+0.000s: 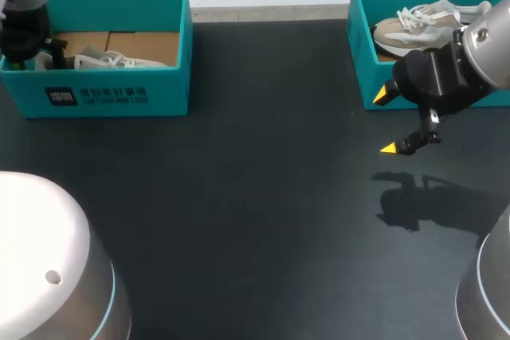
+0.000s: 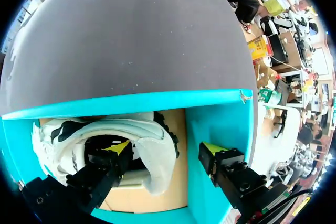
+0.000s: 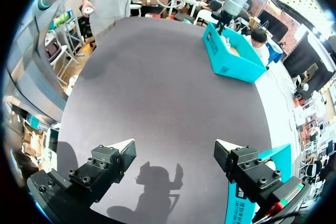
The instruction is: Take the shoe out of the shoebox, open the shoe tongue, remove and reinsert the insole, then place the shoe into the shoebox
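Note:
A white shoe (image 1: 119, 60) lies in the left teal shoebox (image 1: 111, 93), on its brown cardboard floor. My left arm (image 1: 24, 13) stands over the box's left end. In the left wrist view the left gripper (image 2: 165, 150) is open. One yellow fingertip (image 2: 118, 148) sits inside the mouth of the white shoe (image 2: 152, 145), and the other (image 2: 212, 148) is at the teal end wall (image 2: 210, 119); neither presses the shoe. My right gripper (image 1: 387, 121) hangs open and empty over the bare table, just in front of the right box.
A second teal box (image 1: 362, 61) at the back right holds a beige and white shoe (image 1: 422, 25). The dark table (image 1: 255, 212) spreads between and in front of both boxes. From the right wrist view the left shoebox (image 3: 231, 56) shows far across the table.

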`<state>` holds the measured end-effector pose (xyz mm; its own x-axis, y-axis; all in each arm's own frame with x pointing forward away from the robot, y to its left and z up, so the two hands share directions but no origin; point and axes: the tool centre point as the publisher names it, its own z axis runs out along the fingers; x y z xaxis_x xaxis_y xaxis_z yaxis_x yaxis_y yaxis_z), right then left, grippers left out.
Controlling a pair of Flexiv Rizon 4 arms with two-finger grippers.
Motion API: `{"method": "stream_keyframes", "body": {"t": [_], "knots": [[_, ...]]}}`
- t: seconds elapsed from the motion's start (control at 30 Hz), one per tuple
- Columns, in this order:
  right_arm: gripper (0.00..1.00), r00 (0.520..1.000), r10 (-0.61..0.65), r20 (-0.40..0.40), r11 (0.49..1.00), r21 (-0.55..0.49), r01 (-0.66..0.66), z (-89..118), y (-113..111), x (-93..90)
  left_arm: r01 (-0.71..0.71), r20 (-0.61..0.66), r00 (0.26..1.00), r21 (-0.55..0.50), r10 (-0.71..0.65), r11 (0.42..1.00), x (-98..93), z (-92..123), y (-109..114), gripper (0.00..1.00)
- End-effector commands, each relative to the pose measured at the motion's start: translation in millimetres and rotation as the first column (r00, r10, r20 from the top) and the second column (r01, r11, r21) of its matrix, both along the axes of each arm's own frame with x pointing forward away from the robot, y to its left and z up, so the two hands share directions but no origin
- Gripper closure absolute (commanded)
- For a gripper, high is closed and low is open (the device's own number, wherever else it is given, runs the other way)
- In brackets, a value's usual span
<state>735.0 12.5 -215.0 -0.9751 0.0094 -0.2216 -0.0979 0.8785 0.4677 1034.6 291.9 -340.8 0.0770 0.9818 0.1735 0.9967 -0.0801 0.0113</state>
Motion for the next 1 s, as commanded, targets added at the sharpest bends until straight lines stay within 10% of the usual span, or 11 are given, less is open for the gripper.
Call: {"method": "stream_keyframes", "body": {"t": [0.03,0.43,0.67,0.87,1.0], "knots": [[0.0,1.0,-0.001,0.0,1.0,-0.003,0.001,-1,1,0.3,0.001,0.012,1.0,-0.025,0.0,1.0,-7.3,21,1,0.21],[0.0,1.0,-0.001,0.0,1.0,-0.003,0.001,-1,1,0.3,-0.021,0.032,0.999,-0.102,0.024,0.995,-24.4,88,-14,0.23],[0.0,1.0,-0.001,0.0,1.0,-0.003,0.001,-1,1,0.3,-0.131,-0.051,0.991,-0.181,0.124,0.975,-51.0,119,-27,0.0],[0.0,1.0,-0.001,0.0,1.0,-0.003,0.001,-1,1,0.3,-0.149,-0.099,0.986,-0.197,0.131,0.969,-58.2,128,-30,0.0],[0.0,0.992,-0.116,-0.056,0.992,0.045,0.119,7,-7,32.3,-0.149,-0.099,0.986,-0.197,0.131,0.969,-58.2,128,-30,0.0]]}}
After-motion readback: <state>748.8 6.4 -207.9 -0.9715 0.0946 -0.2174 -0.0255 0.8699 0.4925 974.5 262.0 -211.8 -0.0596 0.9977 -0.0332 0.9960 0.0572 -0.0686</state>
